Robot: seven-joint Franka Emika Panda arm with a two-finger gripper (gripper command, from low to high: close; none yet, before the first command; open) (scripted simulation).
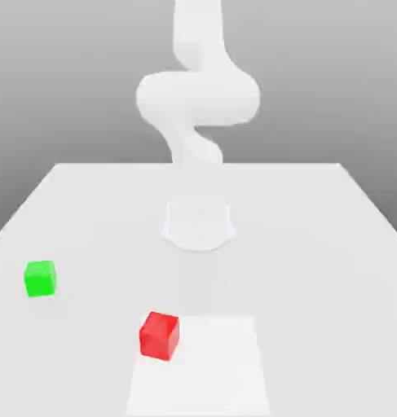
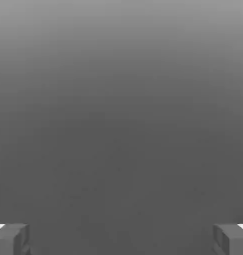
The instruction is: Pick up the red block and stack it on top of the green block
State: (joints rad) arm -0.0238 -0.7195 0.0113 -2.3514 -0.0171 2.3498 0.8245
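Seen in the exterior view: a pale, matte table, flat and smooth, narrowing toward the far edge. On it, a brighter white rectangular patch at about 6 o'clock from the table's middle, reaching the near edge.

Resting at that patch's 9 o'clock edge: the red block, a small cube with plain matte faces, sharp corners, top face lighter than the front. No lettering, logo or mark readable on it.

Well apart from it, at roughly 10 o'clock from the red cube and near the table's edge on the exterior view's left: the green block, also a small plain matte cube, unmarked. Not touching, not stacked; both sitting flat on the table.

Rising at 12 o'clock from the table's middle: the white arm, rounded, glossy-smooth, washed out, curling over a faint round base.

In the hand view: gripper spread wide, holding nothing; two boxy grey fingertips far apart at opposite corners, white-capped, over a plain grey gradient. No writing anywhere.
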